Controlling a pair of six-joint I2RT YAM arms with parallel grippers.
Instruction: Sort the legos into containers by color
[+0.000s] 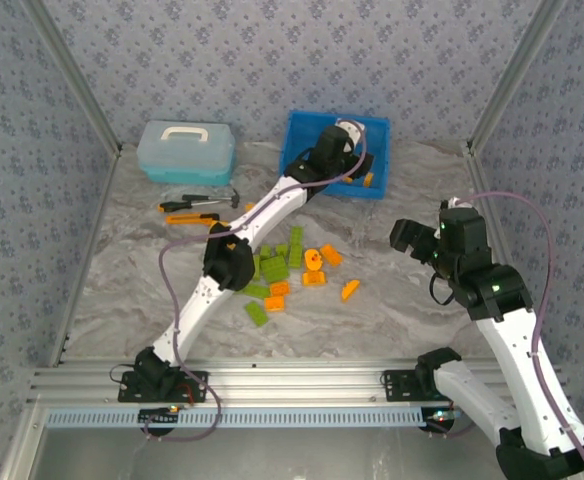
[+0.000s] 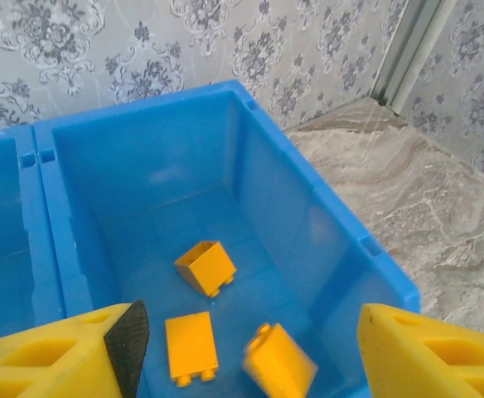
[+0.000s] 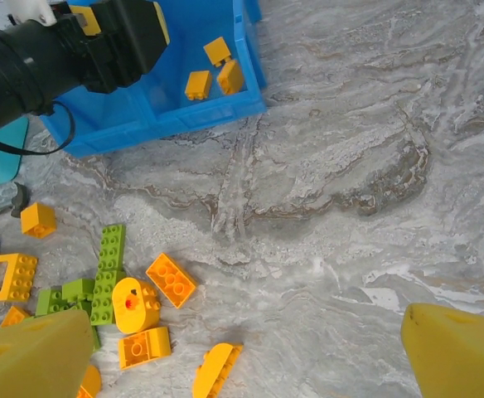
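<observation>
The blue tray point(image 1: 376, 126) stands at the back of the table. My left gripper point(image 1: 347, 135) hangs open over its right compartment point(image 2: 250, 178). Two orange legos point(image 2: 205, 267) lie on that compartment's floor. A third orange lego point(image 2: 279, 362) is blurred below the jaws, free of both fingers point(image 2: 126, 340). The loose pile of green and orange legos point(image 1: 292, 262) lies mid-table. My right gripper point(image 3: 246, 352) is open above bare table right of the pile, near a curved orange lego point(image 3: 215, 371). Green legos point(image 3: 108, 274) and an orange frame piece point(image 3: 2, 276) lie to its left.
A pale blue lidded box point(image 1: 187, 150) sits at the back left, with a hammer point(image 1: 207, 201) and an orange-and-black tool point(image 1: 194, 217) in front of it. Patterned walls and metal posts close in the table. Open marble lies right of the pile.
</observation>
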